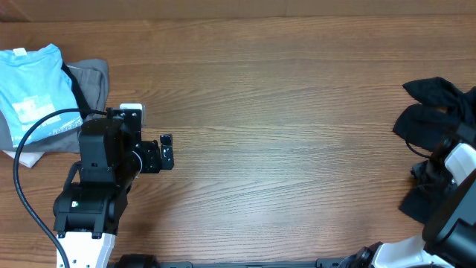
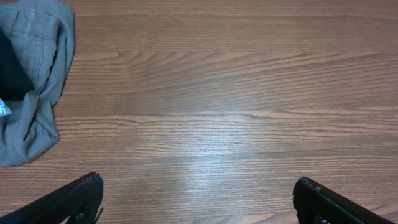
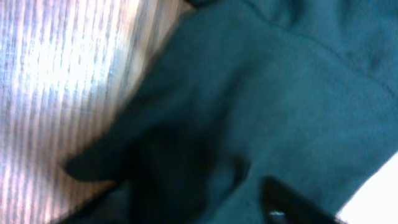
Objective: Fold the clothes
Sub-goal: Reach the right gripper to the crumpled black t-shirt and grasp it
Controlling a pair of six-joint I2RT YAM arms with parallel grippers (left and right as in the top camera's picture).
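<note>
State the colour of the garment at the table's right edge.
The garment is plain black; the overhead view shows it best.

The black shirt (image 1: pixel 435 112) is lying bunched up at the right edge of the wooden bench (image 1: pixel 297 89). The right arm (image 1: pixel 461 160) is hanging over it. At the far left, a light blue t-shirt (image 1: pixel 33 82) is lying with a grey garment (image 1: pixel 93 78) peeking out beside it. The left fingers (image 1: pixel 166 140) are pointing down at a slant over bare wood.
</note>
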